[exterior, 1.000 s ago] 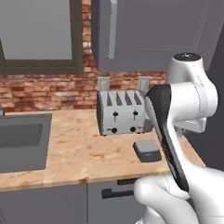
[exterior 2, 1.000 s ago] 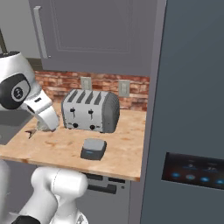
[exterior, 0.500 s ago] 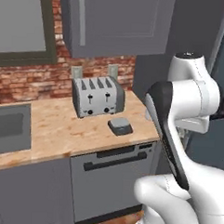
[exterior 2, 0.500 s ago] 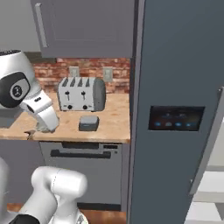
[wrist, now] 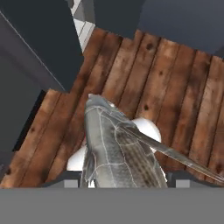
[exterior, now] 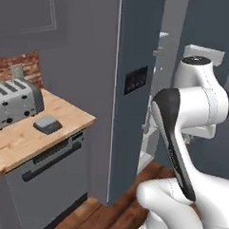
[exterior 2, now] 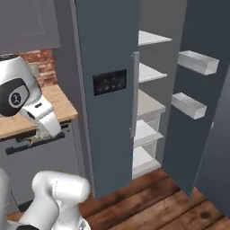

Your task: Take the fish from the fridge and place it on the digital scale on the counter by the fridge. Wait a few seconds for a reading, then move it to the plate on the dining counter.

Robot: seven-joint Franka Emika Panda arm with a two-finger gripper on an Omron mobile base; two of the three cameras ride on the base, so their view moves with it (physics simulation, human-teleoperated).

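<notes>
- You have the fish (wrist: 114, 151) between the jaws of the gripper (wrist: 124, 183); they are clenched on it and its head points away from the hand, over the brown wooden floor (wrist: 175, 83).
- The step in hand, as I judge it, is to carry the fish to the digital scale (exterior: 48, 124) or onward from it; I cannot tell which.
- If the scale is next, turn the base toward the butcher-block counter (exterior: 24, 140) first, then lower the fish flat onto the middle of the slab.
- Keep the grip steady while the base drives; the body looks smooth and tapered, so it may slip.
- The fridge (exterior 2: 105, 81) stands open; its white shelves (exterior 2: 148, 105) and door bins (exterior 2: 197, 62) are hard edges, so swing clear of them.
- The scale is a small dark grey rounded slab, just in front of the silver four-slot toaster (exterior: 15, 101).
</notes>
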